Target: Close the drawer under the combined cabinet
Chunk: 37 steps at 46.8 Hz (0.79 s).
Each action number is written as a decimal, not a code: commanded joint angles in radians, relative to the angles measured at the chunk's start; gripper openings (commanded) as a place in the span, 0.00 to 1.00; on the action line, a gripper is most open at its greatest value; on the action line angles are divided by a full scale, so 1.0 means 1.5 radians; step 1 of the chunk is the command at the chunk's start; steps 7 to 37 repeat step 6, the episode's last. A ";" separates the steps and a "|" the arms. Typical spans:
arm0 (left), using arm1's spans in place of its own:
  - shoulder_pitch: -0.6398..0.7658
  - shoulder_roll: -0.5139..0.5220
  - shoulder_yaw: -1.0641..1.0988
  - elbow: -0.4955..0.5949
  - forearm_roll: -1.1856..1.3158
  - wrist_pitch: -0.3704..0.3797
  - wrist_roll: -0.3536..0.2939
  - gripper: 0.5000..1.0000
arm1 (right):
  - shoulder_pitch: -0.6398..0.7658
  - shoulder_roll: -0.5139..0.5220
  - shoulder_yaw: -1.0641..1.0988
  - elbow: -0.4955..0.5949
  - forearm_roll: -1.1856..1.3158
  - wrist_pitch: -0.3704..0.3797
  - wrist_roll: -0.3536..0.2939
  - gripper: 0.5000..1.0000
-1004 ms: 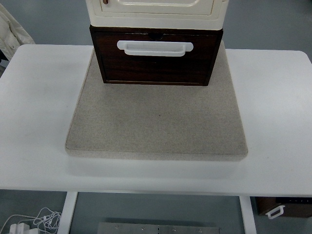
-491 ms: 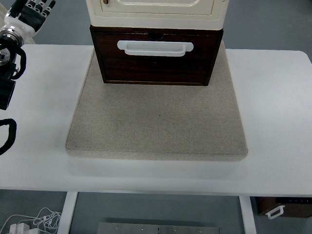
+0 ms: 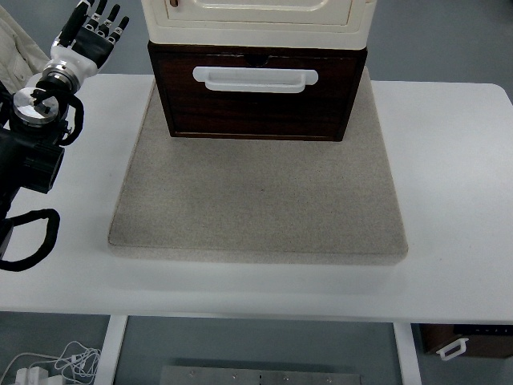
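White table (image 3: 449, 200) carries one beige felt mat (image 3: 256, 208); at the mat's far edge, one dark brown wooden drawer (image 3: 256, 100) protrudes under one cream cabinet (image 3: 256, 20). Left of the drawer, the left hand (image 3: 88, 36) holds nothing, fingers (image 3: 108, 20) spread.

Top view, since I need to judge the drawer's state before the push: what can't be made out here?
- Cream cabinet: cut off by the top edge, only its base shows.
- Dark drawer: its front and white handle show; its depth hides under the cabinet, so how far it sticks out is unclear.
- Left hand: fingers spread, arm cut by the left edge.
- Right arm: out of frame.
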 commanded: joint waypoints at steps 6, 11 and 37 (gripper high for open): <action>0.001 -0.002 0.000 0.000 0.000 0.001 -0.003 1.00 | -0.002 0.000 0.000 0.000 -0.001 0.000 0.000 0.90; 0.001 -0.002 0.000 0.000 0.000 0.001 -0.003 1.00 | -0.002 0.000 0.000 0.000 -0.001 0.000 0.000 0.90; 0.001 -0.002 0.000 0.000 0.000 0.001 -0.003 1.00 | -0.002 0.000 0.000 0.000 -0.001 0.000 0.000 0.90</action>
